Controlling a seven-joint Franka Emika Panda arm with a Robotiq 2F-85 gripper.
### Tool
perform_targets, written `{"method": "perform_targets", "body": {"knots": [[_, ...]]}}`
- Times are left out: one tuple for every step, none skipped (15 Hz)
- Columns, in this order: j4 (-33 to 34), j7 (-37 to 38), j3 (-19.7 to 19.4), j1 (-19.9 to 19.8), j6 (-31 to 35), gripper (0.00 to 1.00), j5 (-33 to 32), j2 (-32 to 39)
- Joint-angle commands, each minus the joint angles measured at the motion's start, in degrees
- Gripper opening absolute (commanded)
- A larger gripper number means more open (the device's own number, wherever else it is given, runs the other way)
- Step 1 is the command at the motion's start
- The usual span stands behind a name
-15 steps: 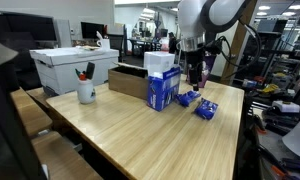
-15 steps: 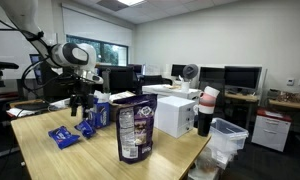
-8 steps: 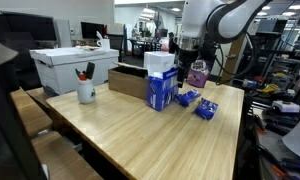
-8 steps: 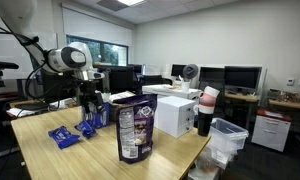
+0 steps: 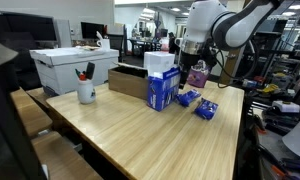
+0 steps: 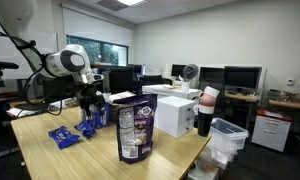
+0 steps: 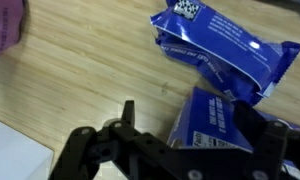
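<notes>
**Open gripper over a blue packet**

The gripper (image 7: 185, 118) hangs just over the wooden table (image 7: 80, 80). Its two fingers are wide apart and hold nothing. In the wrist view, a blue packet lies on the table between the fingers. Part of it is hidden, so I cannot tell which way it points. Another blue packet (image 7: 225, 45) lies flat just past it. Its long side runs from upper left to lower right in the wrist view. It has a white patch with dark marks at its upper left end, too blurry to read. A purple thing (image 7: 5, 30) sits at the edge. In an exterior view, two packets lie beside the tall blue box (image 5: 162, 80).
</notes>
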Motion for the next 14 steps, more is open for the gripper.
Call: {"method": "perform_targets", "body": {"knots": [[-4.16,-13.82,-0.47,-1.32,8.02,1.0,6.05,-0.88],[-4.82,-17.52,-0.4,-1.42,9.56,1.0,8.05,-0.58],[-5.36,-21.15,-0.41,-1.54,10.71,1.0,9.4,-0.31],[-5.65,-24.72,-0.36,-1.54,10.97,1.0,11.17,-0.23],[-5.87,-28.58,-0.36,-1.66,10.5,1.0,12.95,-0.2],[-5.81,-30.44,-0.34,-1.62,9.56,1.0,13.44,-0.18],[-5.62,-32.92,-0.22,-1.59,8.16,1.0,14.82,-0.18],[-5.28,-34.58,-0.2,-1.59,6.52,1.0,15.46,-0.15],[-4.64,-35.63,-0.18,-1.57,4.31,1.0,16.34,-0.03],[-4.27,-36.68,-0.25,-1.64,2.96,1.0,16.89,0.14],[-3.8,-38.3,-0.24,-1.69,1.09,1.0,17.87,0.29],[-3.25,-39.24,-0.3,-1.73,-0.91,1.0,18.21,0.39],[-2.61,-39.86,-0.37,-1.78,-2.98,1.0,18.63,0.49],[-2.04,-40.34,-0.42,-1.82,-4.77,1.0,18.93,0.52]]}}
